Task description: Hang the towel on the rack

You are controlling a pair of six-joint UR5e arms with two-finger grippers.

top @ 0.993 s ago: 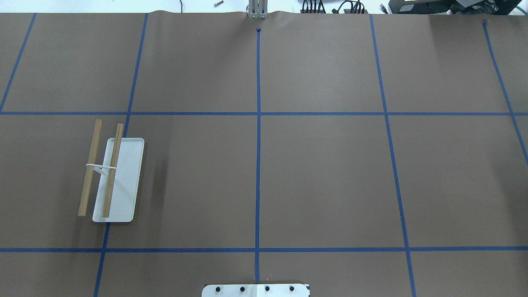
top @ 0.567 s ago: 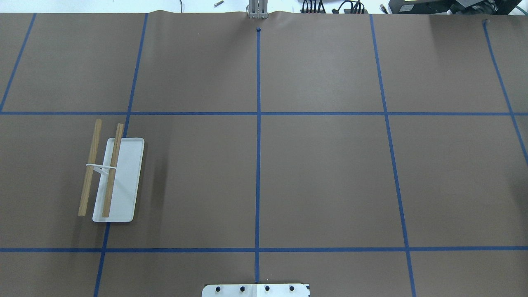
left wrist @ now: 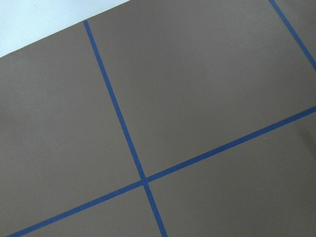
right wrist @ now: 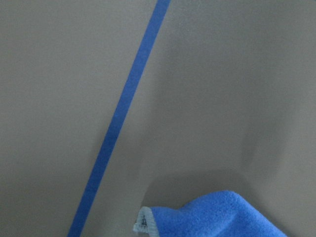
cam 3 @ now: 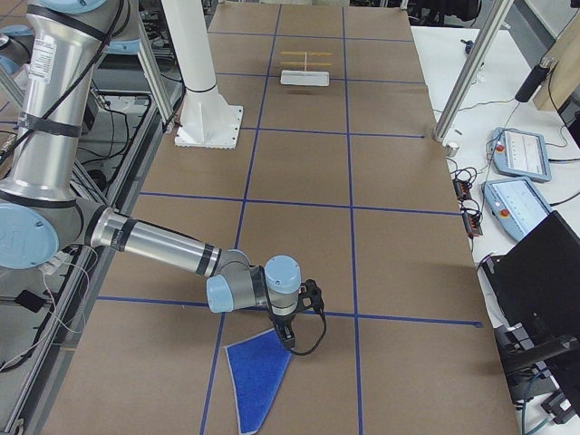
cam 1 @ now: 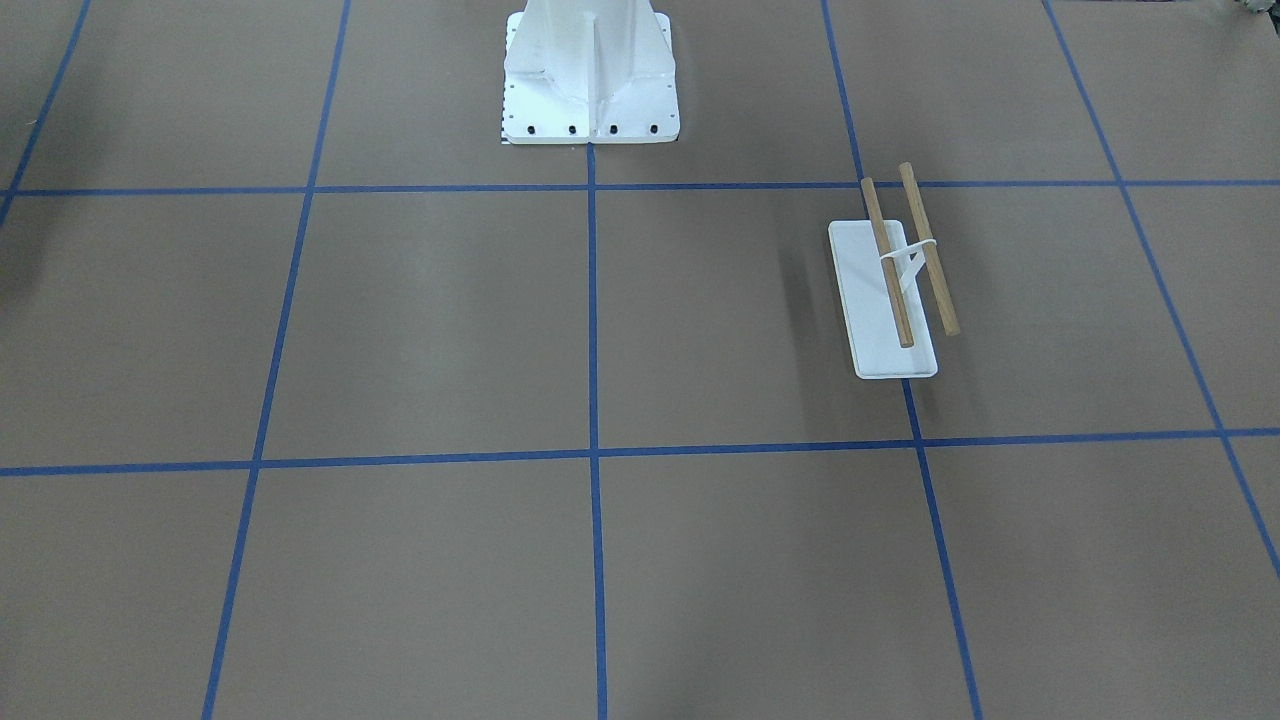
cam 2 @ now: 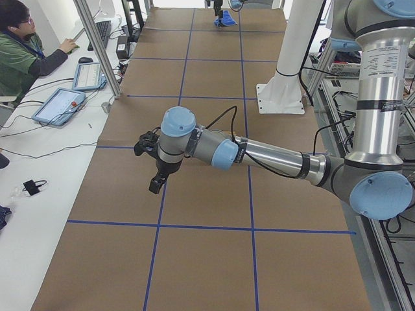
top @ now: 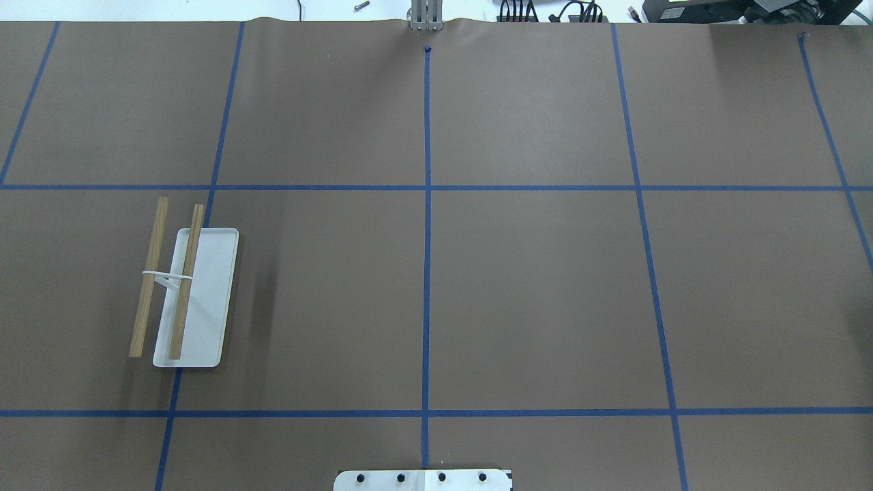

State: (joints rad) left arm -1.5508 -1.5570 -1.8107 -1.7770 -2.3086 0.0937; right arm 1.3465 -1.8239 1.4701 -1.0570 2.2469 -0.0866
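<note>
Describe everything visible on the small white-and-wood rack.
Small rack: flat white rectangular base, thin white bracket, two parallel light-brown wooden dowels held side by side above the base. It stands on the brown-covered table on the robot's left side, bare, with nothing touching it.

Towel [cam 3: 256, 372]: royal blue, pale grey edging. Rack [top: 204, 307]: white base and bracket, 2 light-brown dowels. Table [top: 545, 293]: plain brown, blue tape grid. Pedestal [cam 1: 590, 70]: white, black bolt heads.

Work surface: brown paper [top: 532, 293], gridded with blue tape [top: 426, 273].
Your bench [cam 2: 26, 259]: white, alongside the paper, holding your tablets [cam 2: 58, 105].
Light: even, soft shadows.
</note>
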